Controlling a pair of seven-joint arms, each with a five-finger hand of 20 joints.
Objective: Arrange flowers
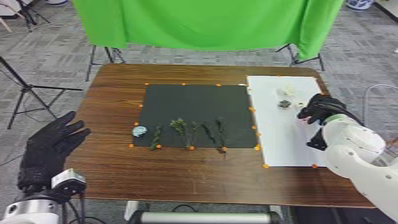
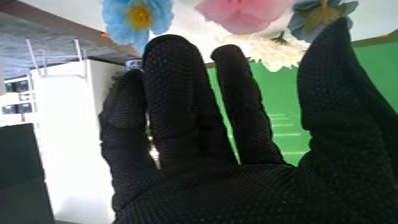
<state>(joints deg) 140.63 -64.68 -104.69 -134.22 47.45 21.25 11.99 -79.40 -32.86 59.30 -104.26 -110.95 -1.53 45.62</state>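
Seemingly part done: 4 flowers [image 2: 238, 14] lie on the white board [image 1: 289, 145] by my right hand [image 2: 187, 135], fingers straight, empty; 1 blue flower [image 1: 139, 131] and stems [image 1: 180, 126] on the black mat [image 1: 197, 102] await placing. My left hand [image 1: 46, 150] is empty.

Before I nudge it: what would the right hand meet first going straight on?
The right hand would probably meet the blue flower or pink flower, both beyond its fingers in the right wrist view; depth is unclear.
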